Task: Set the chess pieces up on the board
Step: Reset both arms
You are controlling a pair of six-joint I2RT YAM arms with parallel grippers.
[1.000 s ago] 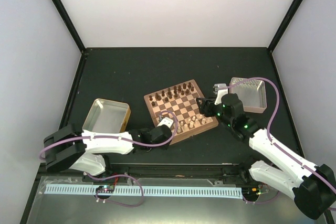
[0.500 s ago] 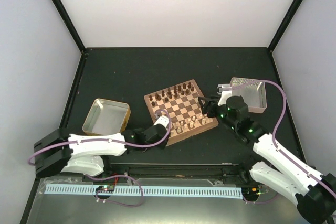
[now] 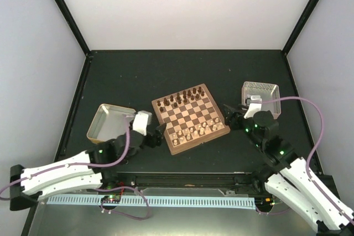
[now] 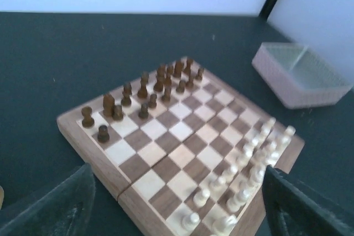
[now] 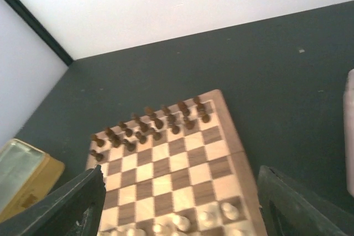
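Our left gripper and right gripper sit spread, empty, beside the board — chess pieces stand along its near edge.

The chess pieces line the near edge of the board.

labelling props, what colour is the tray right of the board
Silver-grey tray, clearest in the top external view.

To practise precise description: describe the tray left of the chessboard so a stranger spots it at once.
Find the chessboard on the dark table. A metal tray sits off each side; take the left tray. Its outer walls are golden; the right tray has pale ones.
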